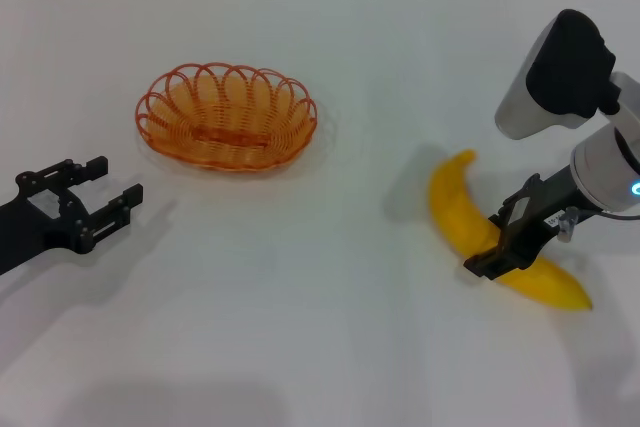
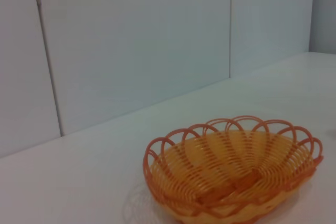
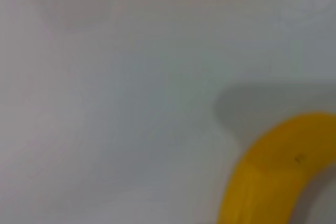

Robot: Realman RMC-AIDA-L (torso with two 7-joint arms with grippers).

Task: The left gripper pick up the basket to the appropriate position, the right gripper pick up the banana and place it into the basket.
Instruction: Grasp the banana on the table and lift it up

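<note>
The orange wire basket (image 1: 226,117) stands empty on the white table, left of the middle; the left wrist view shows the basket (image 2: 231,167) close ahead. My left gripper (image 1: 118,179) rests open and empty near the table's left edge, a short way in front and to the left of the basket. The yellow banana (image 1: 452,202) lies at the right, curved toward me. My right gripper (image 1: 497,247) is still open, closing across its middle, one black finger on each side. The right wrist view shows the banana (image 3: 273,182) near its far end, with a shadow beside it.
A white tabletop (image 1: 300,307) stretches between the basket and the banana. A pale panelled wall (image 2: 131,40) runs along the table's far edge. My right arm's grey-white wrist housing (image 1: 560,72) hangs above the banana's right side.
</note>
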